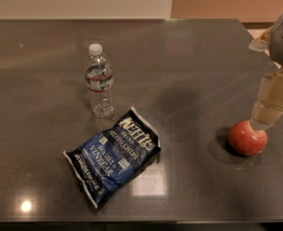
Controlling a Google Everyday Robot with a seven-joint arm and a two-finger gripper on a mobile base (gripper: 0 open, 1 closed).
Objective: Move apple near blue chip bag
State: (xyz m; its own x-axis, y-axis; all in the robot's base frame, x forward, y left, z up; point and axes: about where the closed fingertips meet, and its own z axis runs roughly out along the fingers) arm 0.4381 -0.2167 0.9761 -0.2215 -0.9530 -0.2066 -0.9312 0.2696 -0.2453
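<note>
A dark grey, glossy table (189, 66) fills the view, with a pale wall behind its far edge and a tan wall section at the back right. Ceiling light shows on the tabletop as a small bright spot at the front left and a faint pale patch just in front of the bag.

The apple (246, 138) sits on the table at the right, well apart from the bag (113, 155), with a soft shadow around its base. The gripper (261, 121) reaches down from the upper right corner, its cream-coloured segments stacked at a slant, and in the picture its tip overlaps the top right of the apple. It is not clamped on the apple, but whether it is resting against it or clear of it cannot be told from this angle.

The bag lies flat near the front centre, turned on a diagonal. Its lettered end points to the back right and its other end to the front left.

A clear bottle (99, 81) with a white cap stands upright just behind the bag, near the bag's back edge. It is behind the straight line from apple to bag, not on it.

Counted: one apple, one bag, one bottle, one gripper.
</note>
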